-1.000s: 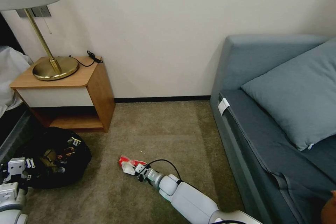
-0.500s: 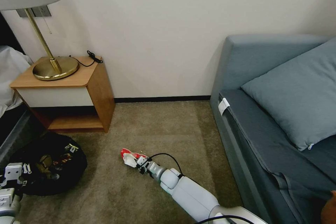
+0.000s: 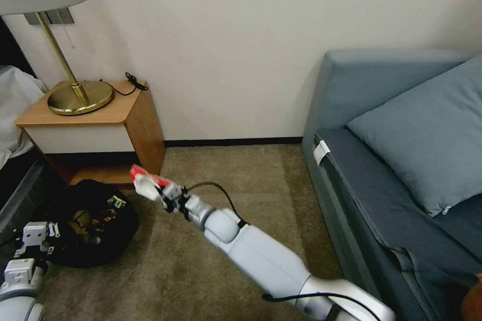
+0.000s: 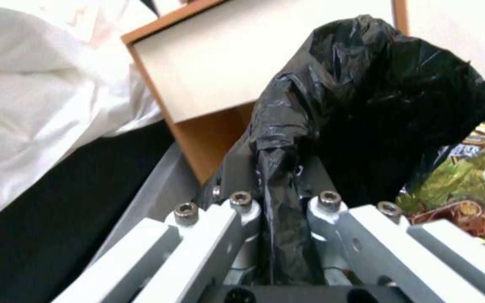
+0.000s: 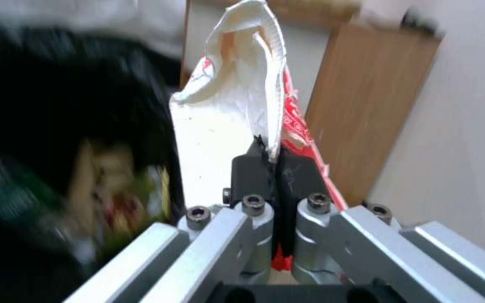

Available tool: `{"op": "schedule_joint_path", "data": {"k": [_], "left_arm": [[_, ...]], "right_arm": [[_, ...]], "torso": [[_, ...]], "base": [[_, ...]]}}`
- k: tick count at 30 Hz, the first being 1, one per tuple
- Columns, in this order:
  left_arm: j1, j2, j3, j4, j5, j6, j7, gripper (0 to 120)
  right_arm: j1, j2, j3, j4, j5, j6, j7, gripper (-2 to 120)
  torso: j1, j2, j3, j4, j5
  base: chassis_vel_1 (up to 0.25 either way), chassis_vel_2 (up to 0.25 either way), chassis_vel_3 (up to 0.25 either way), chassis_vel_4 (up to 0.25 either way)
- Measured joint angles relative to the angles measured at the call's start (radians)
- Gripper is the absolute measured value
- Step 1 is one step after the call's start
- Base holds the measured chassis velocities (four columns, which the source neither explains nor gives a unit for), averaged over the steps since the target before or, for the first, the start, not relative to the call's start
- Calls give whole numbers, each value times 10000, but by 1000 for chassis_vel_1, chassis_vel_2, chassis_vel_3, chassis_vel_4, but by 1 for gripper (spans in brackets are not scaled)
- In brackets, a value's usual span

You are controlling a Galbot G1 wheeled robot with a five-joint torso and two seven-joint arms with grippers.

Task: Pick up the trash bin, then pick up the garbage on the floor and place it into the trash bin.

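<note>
While the left tool (image 4: 279, 210) pinches the trash bin's (image 3: 90, 223) glossy black liner, the right tool (image 5: 275, 168) clasps a crumpled red-and-white wrapper (image 5: 237, 105)

From the head camera I look forward and down over the carpet, with the nightstand (image 3: 128, 125) at upper left of the frame and the sofa (image 3: 381, 200) at right. My left wrist camera sits close behind the bin's black bag liner (image 4: 360, 105); my right wrist camera looks along its fingers toward that same nightstand (image 5: 366, 109).
</note>
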Motion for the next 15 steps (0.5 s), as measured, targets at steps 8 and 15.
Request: {"op": "schedule_joint_path", "data": {"k": [8,15], "left_arm": [[-320,-198,327,-340,-727,135,-15,4],[-468,-552,639,-633,-1447,233,-29,4]], "right_arm": [[77,-762,0,2082,1837,-901,34,0],[-310,-1021,-43,3158,3175,-1507,40,0]], "torso": [[0,0,0,2,2],[0,-1,0,2,1]], "base": [[0,0,0,0],[0,0,0,0]]}}
